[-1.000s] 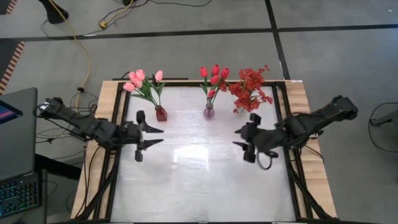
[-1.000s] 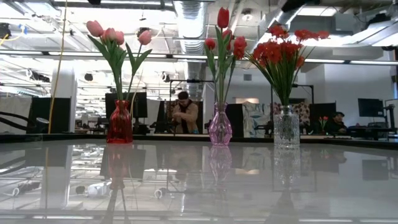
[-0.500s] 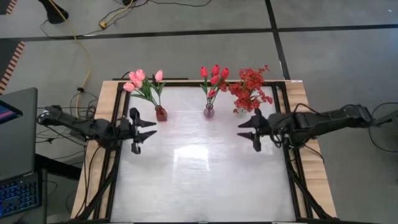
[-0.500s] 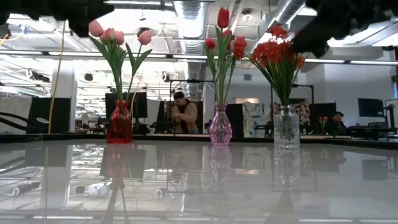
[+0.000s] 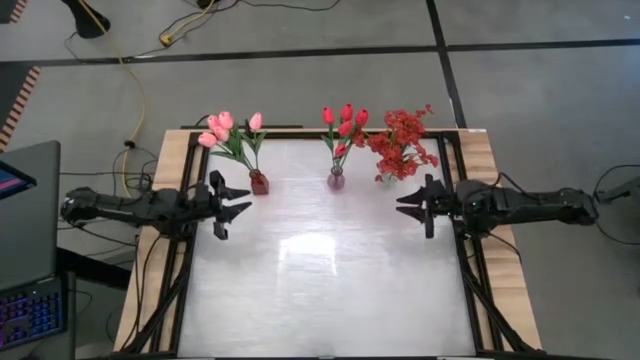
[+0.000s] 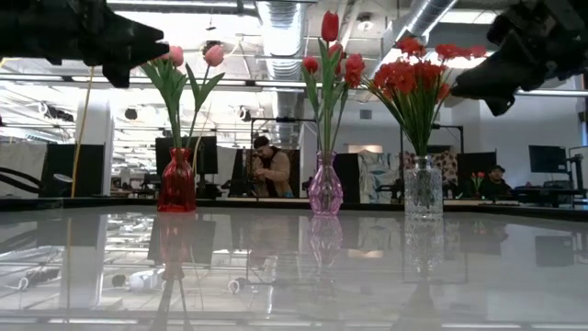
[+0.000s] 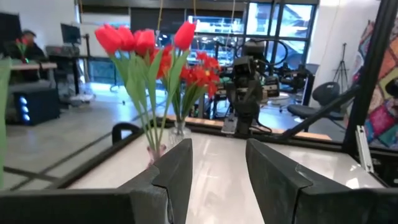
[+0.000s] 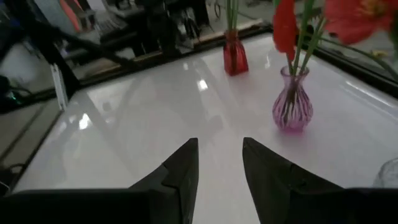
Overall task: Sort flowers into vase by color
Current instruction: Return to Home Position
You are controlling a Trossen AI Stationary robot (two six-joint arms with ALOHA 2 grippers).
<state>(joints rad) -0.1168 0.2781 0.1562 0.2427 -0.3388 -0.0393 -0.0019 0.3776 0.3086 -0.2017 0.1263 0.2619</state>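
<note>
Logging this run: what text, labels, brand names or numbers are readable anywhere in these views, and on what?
No text can be read in any view.
red vase, purple vase, clear vase: no labels show.
left gripper, right gripper: both open, no markings legible.
laptop screen: colour patches only, too small to read.
monitor in the room behind: dark, nothing legible.

Three vases (image 6: 324, 188) line the table's (image 6: 294, 271) far edge; flowers (image 6: 329, 28) apparently in each.
</note>
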